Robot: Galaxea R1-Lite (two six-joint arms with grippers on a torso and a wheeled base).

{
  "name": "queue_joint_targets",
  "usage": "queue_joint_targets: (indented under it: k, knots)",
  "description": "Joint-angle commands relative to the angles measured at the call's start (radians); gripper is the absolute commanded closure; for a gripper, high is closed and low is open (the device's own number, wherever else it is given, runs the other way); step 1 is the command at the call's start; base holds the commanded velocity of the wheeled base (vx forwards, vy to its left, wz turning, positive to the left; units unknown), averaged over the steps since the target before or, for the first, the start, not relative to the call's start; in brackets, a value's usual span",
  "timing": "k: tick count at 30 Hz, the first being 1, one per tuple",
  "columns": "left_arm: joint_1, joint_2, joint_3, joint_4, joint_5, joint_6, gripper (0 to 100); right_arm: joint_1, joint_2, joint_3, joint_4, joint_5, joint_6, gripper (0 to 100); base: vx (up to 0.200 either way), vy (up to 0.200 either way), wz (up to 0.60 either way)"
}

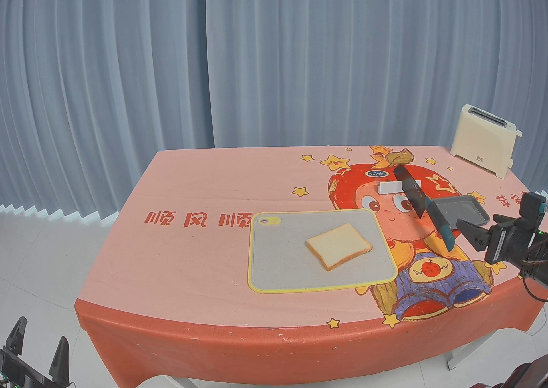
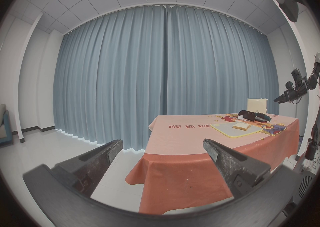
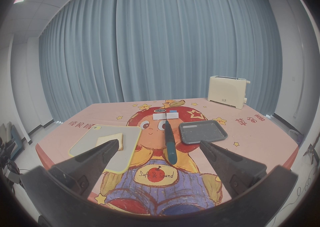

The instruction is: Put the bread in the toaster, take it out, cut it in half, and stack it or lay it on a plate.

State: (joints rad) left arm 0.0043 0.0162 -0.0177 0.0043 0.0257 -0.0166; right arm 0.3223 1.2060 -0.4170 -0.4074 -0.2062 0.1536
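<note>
A slice of bread point(image 1: 338, 245) lies flat on a grey cutting board with a yellow rim point(image 1: 279, 261) in the middle of the table. The cream toaster point(image 1: 485, 140) stands at the far right corner, its slot showing nothing. A knife with a teal handle point(image 1: 427, 206) lies right of the board, its dark blade propped on a small white rest point(image 1: 390, 187). A grey tray point(image 1: 463, 210) sits beside it. My right gripper point(image 1: 465, 230) hovers open just right of the knife handle point(image 3: 170, 141), holding nothing. My left gripper point(image 1: 39, 343) hangs open off the table's front left corner.
The table wears an orange cartoon-print cloth point(image 1: 194, 258); its left half is bare. Blue curtains point(image 1: 274, 47) close off the back. The bread point(image 3: 110, 139), tray point(image 3: 202, 131) and toaster point(image 3: 228, 91) lie ahead of the right gripper point(image 3: 156, 149). The left gripper point(image 2: 163, 149) faces the table from afar.
</note>
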Motion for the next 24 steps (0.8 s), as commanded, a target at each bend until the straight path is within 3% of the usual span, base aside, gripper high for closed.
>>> queue_joint_targets:
  k: [1, 24]
  knots:
    - [0.0, -0.016, 0.018, 0.0, 0.0, 0.0, 0, 0.006, 0.023, -0.011, -0.001, -0.001, 0.0, 0, 0.0, 0.0, 0.0]
    - [0.0, -0.016, 0.016, 0.0, 0.0, 0.0, 0, 0.023, 0.066, -0.002, -0.007, -0.01, 0.0, 0, 0.0, 0.0, 0.0]
